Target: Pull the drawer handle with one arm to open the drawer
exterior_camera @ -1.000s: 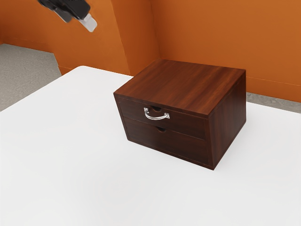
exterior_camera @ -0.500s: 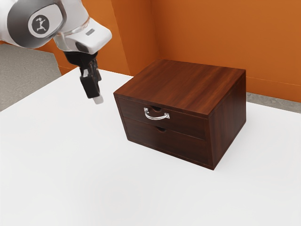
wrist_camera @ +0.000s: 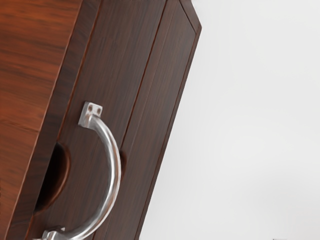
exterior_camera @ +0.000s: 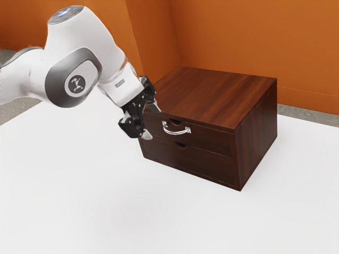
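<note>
The white arm (exterior_camera: 74, 74) brings its black hand (exterior_camera: 137, 129) near the cabinet's (exterior_camera: 212, 98) front corner (open or closed, I cannot tell). On the white surface (exterior_camera: 79, 201), the dark wooden top drawer (exterior_camera: 206, 136) sits flush, its curved silver handle (exterior_camera: 176, 128) just beside the hand.

We take this for a bare robot test room, not a lived-in home or a shop. Plain orange walls (exterior_camera: 238, 37) meet at a jutting corner on the far side, and a strip of grey floor (exterior_camera: 310, 114) runs along their foot. A wide white worktop (exterior_camera: 79, 201) carries a dark wooden chest of drawers (exterior_camera: 212, 95), and a white robot arm (exterior_camera: 74, 69) reaches over the worktop from the left. Every surface is flat, clean and evenly lit, with the smooth look of a computer-rendered scene.
</note>
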You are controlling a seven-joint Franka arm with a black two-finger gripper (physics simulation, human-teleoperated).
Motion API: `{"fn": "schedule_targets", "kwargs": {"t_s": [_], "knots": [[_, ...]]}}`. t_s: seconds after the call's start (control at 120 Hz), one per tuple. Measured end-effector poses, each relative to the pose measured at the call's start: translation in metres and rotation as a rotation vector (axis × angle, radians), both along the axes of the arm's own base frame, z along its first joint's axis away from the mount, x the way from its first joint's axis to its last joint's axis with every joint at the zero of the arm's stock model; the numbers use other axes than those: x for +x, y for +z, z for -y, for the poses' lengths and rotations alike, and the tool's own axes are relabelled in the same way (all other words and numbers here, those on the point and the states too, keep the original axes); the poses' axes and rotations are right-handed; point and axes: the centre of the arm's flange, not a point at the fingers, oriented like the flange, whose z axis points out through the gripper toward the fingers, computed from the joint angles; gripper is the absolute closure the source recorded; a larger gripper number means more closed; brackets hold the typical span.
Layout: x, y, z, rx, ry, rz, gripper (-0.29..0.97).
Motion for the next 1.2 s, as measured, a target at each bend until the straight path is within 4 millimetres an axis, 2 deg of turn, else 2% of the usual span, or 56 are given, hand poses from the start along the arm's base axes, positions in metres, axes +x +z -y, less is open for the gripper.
{"fn": "schedule_targets", "kwargs": {"t_s": [0.05,0.25,0.317,0.55,0.667,0.967,1.2], "knots": [[0.003,-0.006,0.0,0.003,-0.022,0.027,0.14],[0.011,-0.01,-0.005,0.068,-0.098,0.134,0.32],[0.011,-0.02,-0.003,0.087,-0.126,0.146,0.37],[0.016,-0.029,0.001,0.132,-0.19,0.204,0.46],[0.019,-0.032,0.002,0.145,-0.209,0.212,0.49],[0.02,-0.059,0.01,0.124,-0.242,0.15,0.47],[0.026,-0.072,0.006,0.138,-0.238,0.126,0.46]]}}
